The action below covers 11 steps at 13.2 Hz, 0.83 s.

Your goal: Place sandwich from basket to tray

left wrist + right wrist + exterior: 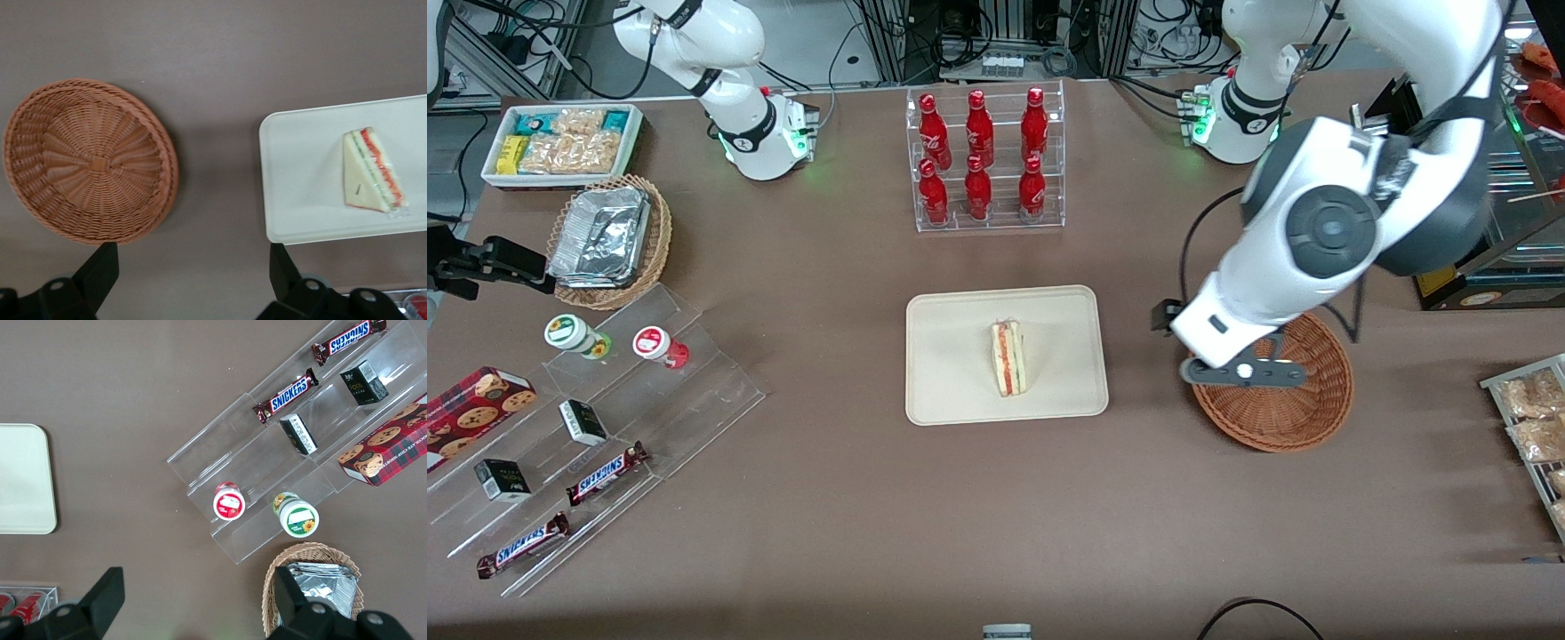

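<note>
The sandwich (1009,357) (371,170), a pale wedge with red and green filling, lies on the cream tray (960,391) (293,167) in the middle of the table. The reddish-brown wicker basket (1303,418) (90,160) sits beside the tray, toward the working arm's end, with nothing in it. My left gripper (1245,372) (193,273) hangs high over the basket's rim on the side facing the tray. It is open and holds nothing. Its two dark fingers (100,270) stand wide apart above bare table between basket and tray.
A clear rack of red bottles (985,160) stands farther from the front camera than the tray. Toward the parked arm's end are a tan basket of foil containers (609,240), a white bin of snacks (560,142) and an acrylic stand with candy bars (605,427). Snack packets (1534,418) lie at the working arm's end.
</note>
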Motion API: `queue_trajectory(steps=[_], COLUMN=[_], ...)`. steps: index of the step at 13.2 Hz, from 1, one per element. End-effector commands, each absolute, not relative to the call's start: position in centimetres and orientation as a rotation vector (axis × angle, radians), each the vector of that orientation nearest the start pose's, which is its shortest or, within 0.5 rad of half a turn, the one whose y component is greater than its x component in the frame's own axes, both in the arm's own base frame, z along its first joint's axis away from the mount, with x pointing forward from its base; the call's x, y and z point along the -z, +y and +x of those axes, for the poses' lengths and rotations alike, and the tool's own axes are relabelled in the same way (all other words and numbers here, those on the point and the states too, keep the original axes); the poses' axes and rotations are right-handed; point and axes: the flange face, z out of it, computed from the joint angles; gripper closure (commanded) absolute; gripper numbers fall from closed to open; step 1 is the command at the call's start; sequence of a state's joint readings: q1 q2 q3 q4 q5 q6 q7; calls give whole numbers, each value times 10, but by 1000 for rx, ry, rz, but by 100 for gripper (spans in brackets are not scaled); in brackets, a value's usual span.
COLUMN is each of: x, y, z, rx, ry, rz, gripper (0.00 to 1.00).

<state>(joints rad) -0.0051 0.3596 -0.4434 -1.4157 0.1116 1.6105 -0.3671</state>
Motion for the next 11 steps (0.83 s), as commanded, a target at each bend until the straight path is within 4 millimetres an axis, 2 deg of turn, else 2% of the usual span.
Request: queue_trajectory(steps=[1,5,7,8,11], x=[-513,-523,-524,-525,-532], y=[-211,-203,-181,-179,-153], z=[590,586,585,582,575], rx=[-214,-205,-221,-227,-232], ry=[127,106,35,46,51], rz=[-3118,-3107,-3108,-3113,-3098], gripper=[0,0,0,0,0])
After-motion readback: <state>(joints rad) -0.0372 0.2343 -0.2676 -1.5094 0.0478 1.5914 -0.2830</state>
